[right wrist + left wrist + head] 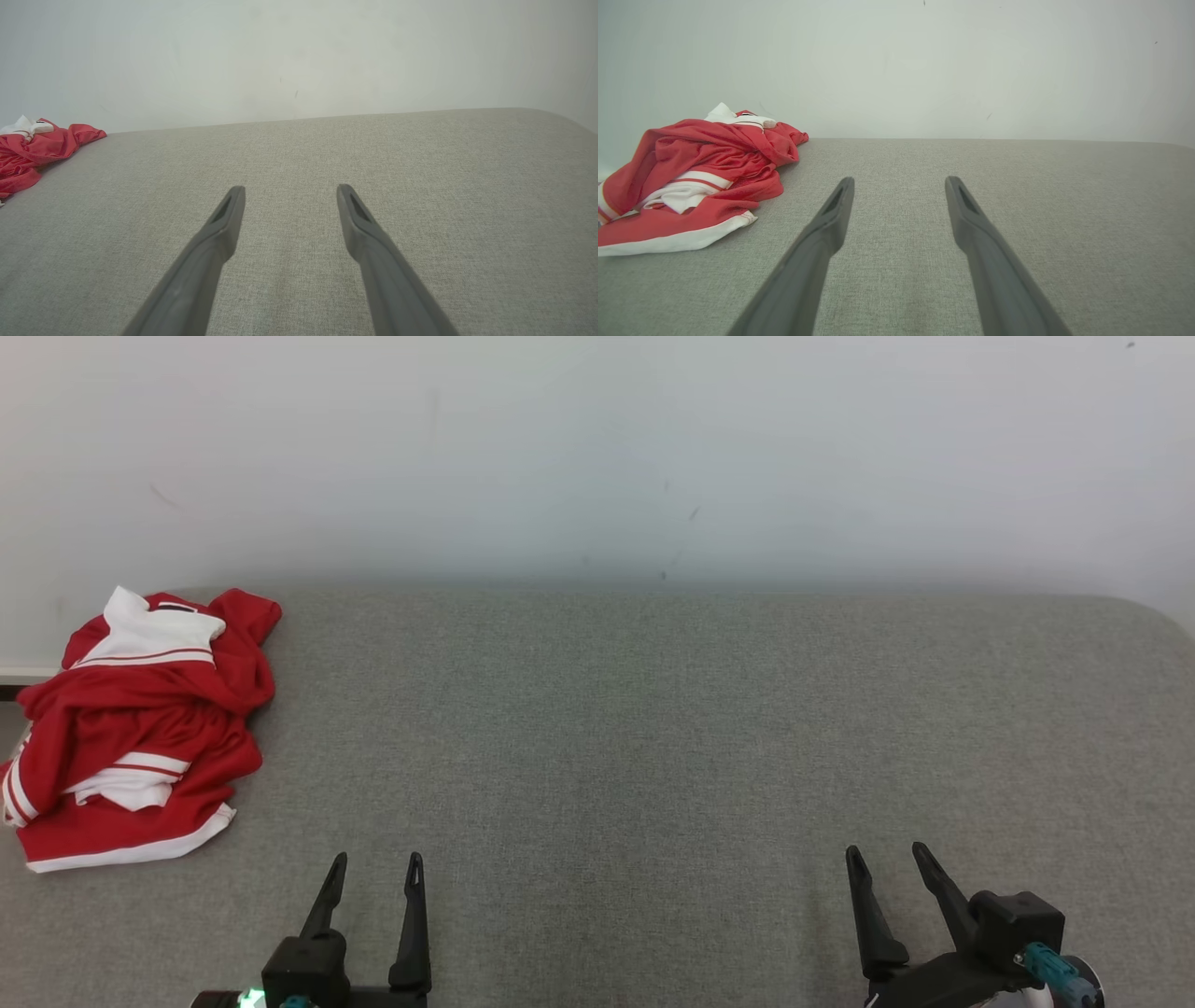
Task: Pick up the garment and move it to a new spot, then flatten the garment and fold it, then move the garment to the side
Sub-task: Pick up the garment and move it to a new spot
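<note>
A red garment with white bands and a white collar (140,728) lies crumpled in a heap at the far left of the grey fabric surface (653,737). It also appears at the left in the left wrist view (696,182), and its edge at the far left in the right wrist view (32,149). My left gripper (376,865) stands open near the front edge, to the right of and nearer than the garment, nothing between its fingers (899,182). My right gripper (885,854) is open too, far to the right, over bare fabric (289,189).
A pale wall (597,448) rises right behind the grey surface. The surface's right end rounds off at a corner (1158,616). At the far left a strip of dark floor and a white skirting (14,677) show beside the garment.
</note>
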Tool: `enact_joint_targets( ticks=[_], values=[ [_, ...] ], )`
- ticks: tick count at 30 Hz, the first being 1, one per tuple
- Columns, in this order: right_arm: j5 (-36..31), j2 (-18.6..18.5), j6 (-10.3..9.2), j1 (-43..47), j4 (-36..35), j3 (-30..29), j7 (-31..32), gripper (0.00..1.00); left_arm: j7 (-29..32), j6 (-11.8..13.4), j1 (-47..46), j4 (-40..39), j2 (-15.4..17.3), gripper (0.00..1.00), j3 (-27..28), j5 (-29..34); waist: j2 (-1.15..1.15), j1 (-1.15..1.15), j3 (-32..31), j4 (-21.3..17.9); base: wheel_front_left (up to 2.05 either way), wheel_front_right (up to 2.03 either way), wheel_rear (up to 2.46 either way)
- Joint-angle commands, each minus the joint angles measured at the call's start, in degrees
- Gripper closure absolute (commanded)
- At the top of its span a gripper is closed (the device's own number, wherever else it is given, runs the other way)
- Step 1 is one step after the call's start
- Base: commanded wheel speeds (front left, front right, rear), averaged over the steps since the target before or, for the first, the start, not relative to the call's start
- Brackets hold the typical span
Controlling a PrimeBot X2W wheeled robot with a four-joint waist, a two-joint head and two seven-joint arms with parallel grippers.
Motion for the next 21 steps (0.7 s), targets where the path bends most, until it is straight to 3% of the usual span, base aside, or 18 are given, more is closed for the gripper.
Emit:
enact_joint_targets(
  ticks=[1, 4, 10, 21],
  values=[
    [0.3, -0.2, -0.12, -0.7, 0.2, -0.2, -0.4, 0.00, -0.2, -0.3, 0.3, 0.1, -0.3, 0.00, 0.2, 0.2, 0.00, 0.00, 0.0, 0.1, 0.00, 0.00, 0.00],
    [0.4, -0.2, -0.12, -0.4, 0.2, -0.4, -0.6, 0.00, -0.2, -0.3, 0.1, 0.2, -0.4, 0.00, 0.4, 0.2, 0.00, 0.00, -0.1, 0.7, 0.00, 0.00, 0.00],
    [0.8, -0.2, -0.12, 0.9, -0.3, -0.7, -0.8, 0.00, -0.2, -0.2, -0.1, 0.5, -0.6, 0.00, 0.9, 0.0, 0.00, 0.00, -0.1, 5.5, 0.00, 0.00, 0.00],
    [2.5, -0.1, -0.12, 2.0, 0.3, 0.0, -1.5, 0.00, -0.2, 0.0, 1.1, 0.7, -0.2, 0.00, 1.9, 1.6, 0.00, 0.00, -1.4, 19.7, 0.00, 0.00, 0.00]
  ],
)
